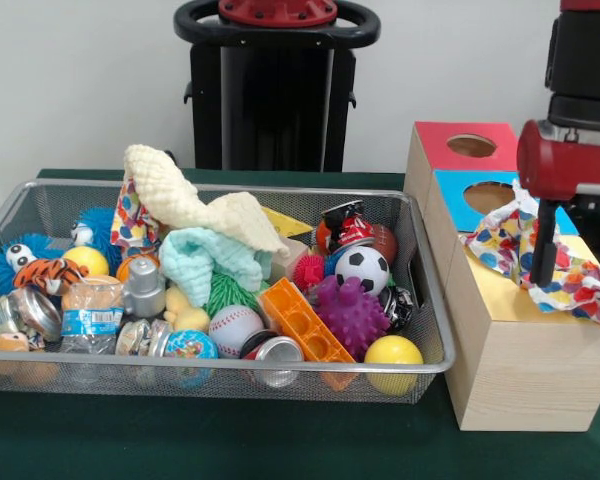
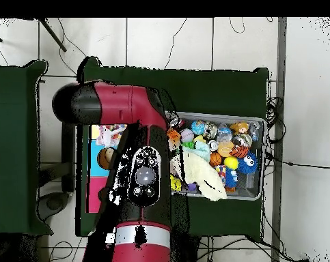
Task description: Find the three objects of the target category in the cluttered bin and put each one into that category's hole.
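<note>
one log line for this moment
stage: placing | end effector: over yellow box, spotted cloth draped on it | second spotted cloth in bin under cream cloth

The arm wears glossy red shells over black joints; a round grey disc sits in a black panel on its upper side; a silver band rings its base; the black pedestal carries a red cap.
</note>
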### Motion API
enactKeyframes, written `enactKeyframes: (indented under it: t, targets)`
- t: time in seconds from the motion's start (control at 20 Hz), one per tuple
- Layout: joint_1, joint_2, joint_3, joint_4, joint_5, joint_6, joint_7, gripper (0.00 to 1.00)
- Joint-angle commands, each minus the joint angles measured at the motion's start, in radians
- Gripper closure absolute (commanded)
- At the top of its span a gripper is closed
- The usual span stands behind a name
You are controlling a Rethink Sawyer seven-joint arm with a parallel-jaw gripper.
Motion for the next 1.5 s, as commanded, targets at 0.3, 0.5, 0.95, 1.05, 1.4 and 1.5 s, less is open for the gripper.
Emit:
enactKeyframes:
  t: [0.3, 0.5, 0.95, 1.05, 1.4, 1.5]
  targets:
    - [-0.004, 0.068, 0.004, 0.022, -0.015, -0.019, 0.169, 0.0]
    - [-0.017, 0.07, 0.018, 0.024, -0.008, -0.017, 0.154, 0.0]
    - [-0.011, 0.059, 0.009, 0.03, -0.011, -0.002, 0.152, 0.0]
    - [-0.008, 0.057, 0.004, 0.025, -0.013, 0.009, 0.152, 0.0]
    - [-0.014, 0.056, 0.008, 0.019, -0.019, 0.007, 0.134, 0.0]
    - [-0.017, 0.056, 0.012, 0.019, -0.02, 0.007, 0.128, 1.0]
